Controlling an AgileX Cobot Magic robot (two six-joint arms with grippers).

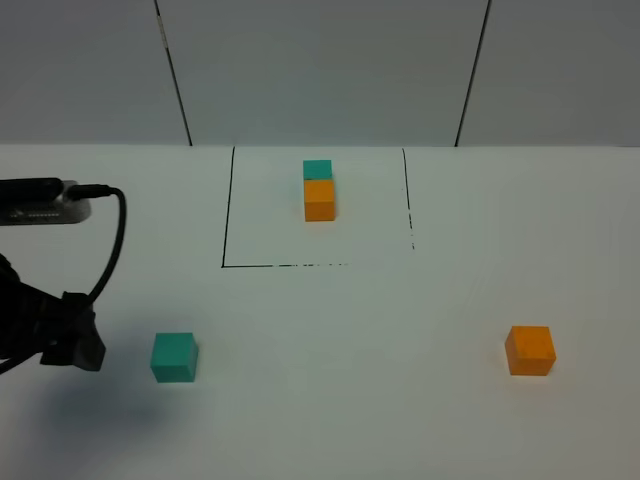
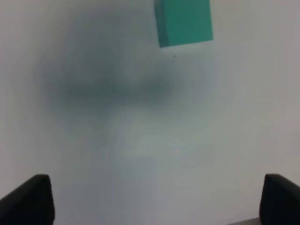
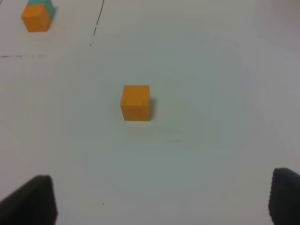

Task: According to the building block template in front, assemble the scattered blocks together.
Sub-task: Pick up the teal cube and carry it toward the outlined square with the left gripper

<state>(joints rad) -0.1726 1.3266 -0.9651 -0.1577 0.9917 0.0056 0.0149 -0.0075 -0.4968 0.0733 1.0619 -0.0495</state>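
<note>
A white tabletop (image 1: 350, 420) seen from above, with the work at its opening step: reaching for the loose cubes, nothing joined yet.

Nearest, on the left, the teal cube (image 1: 174, 357) sits alone. The black left arm (image 1: 60, 340) hangs just left of it. In its wrist view the left jaws stand wide open and empty, and the teal cube (image 2: 183, 21) lies ahead of the tips, not between them, turned slightly askew to them.

At about the same depth on the right, well apart from the teal one, sits the orange cube (image 1: 530, 350). The right arm is out of the overhead view. Its wrist view shows the right jaws open and empty too, with the orange cube (image 3: 136, 102) ahead of them.

Farther back, in the middle, the building block template (image 1: 319, 190) stands inside a thin black outline (image 1: 228, 200): an orange cube with a teal cube touching its far face.

The next move likely calls for the left jaws to advance, square up to the teal cube and straddle it before closing.
</note>
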